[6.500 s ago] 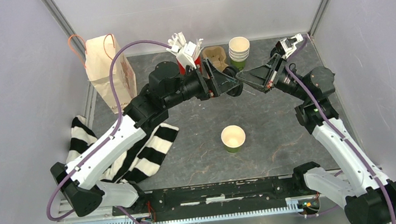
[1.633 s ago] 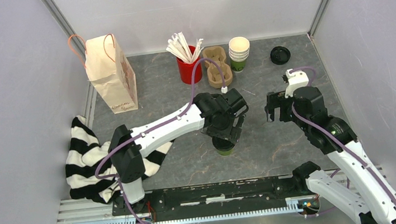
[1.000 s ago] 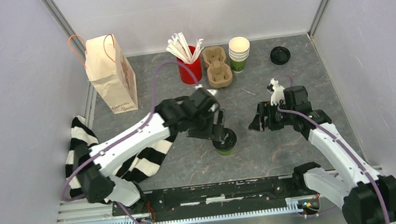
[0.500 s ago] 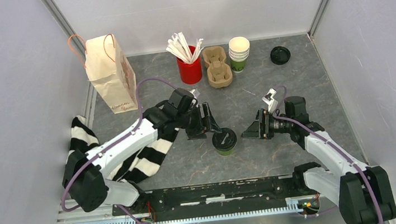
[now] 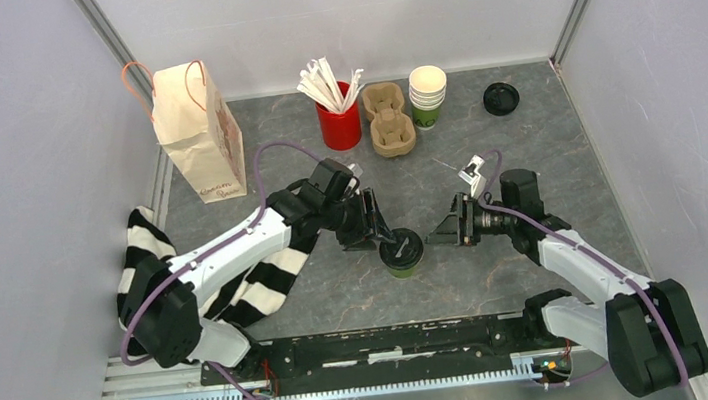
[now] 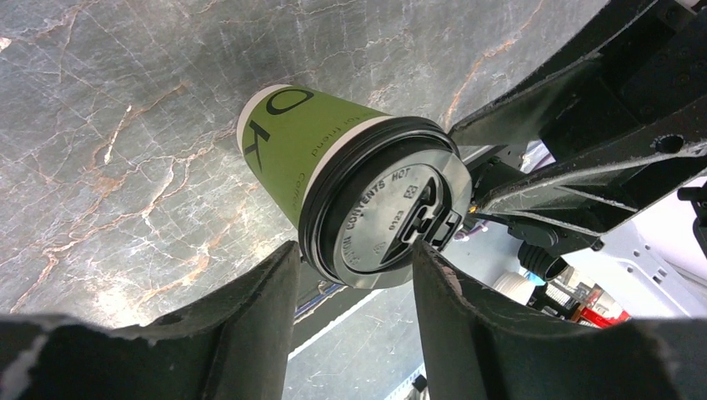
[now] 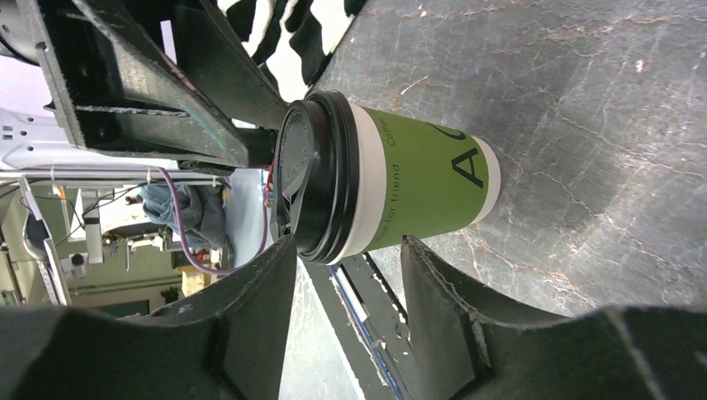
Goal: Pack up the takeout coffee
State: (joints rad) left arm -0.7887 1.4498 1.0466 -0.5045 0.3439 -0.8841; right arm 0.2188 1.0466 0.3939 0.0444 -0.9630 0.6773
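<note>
Coffee [image 5: 402,253] stands upright on the table [image 5: 480,281], bare stone all round. Left gripper [image 5: 387,240] parted beside the lid [image 6: 392,225], perhaps touching its rim; right gripper [image 5: 440,234] parted, just beside it.

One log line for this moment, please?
takeout coffee: lidded, upright | left gripper: open, beside its top | right gripper: open, at its side

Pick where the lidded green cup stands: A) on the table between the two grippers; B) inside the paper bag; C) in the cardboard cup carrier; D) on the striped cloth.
A: the takeout coffee stands upright on the table, with the left gripper and the right gripper on either side of it.
</note>
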